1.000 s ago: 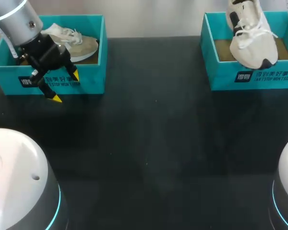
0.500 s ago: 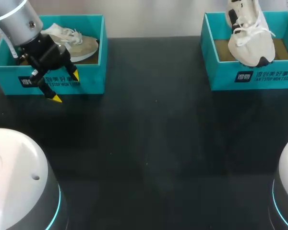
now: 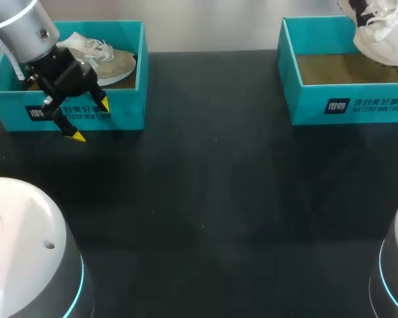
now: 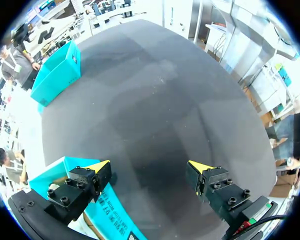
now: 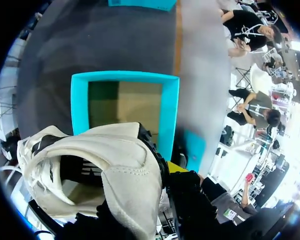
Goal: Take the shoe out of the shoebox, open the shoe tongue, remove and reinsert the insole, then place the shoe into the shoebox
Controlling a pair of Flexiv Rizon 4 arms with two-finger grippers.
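- The white shoe has moved since a second ago. Then it stood over the middle of the right shoebox, with its toe at the near wall. Now it is up at the far right corner, above the box, and only its laced front part shows in the head view.
- The brown cardboard floor of the right shoebox, which the shoe covered before, now lies bare.
- The left arm has not shifted, and its left gripper hangs as before in front of the near wall of the left shoebox.
- The left gripper's fingers stand wide apart with nothing between them. In the left wrist view the left gripper has the table and part of the left shoebox ahead of it.
- In the right wrist view the right gripper grips the white shoe at the heel collar. One yellow tip shows outside the collar, and the other is hidden by the shoe.
- The white shoe has a smooth upper, white laces and a black lining at the opening.
- Both shoeboxes are rectangular, open on top, of smooth teal cardboard.
- A beige shoe with pale laces lies inside the left shoebox.
- The table is dark and matte.
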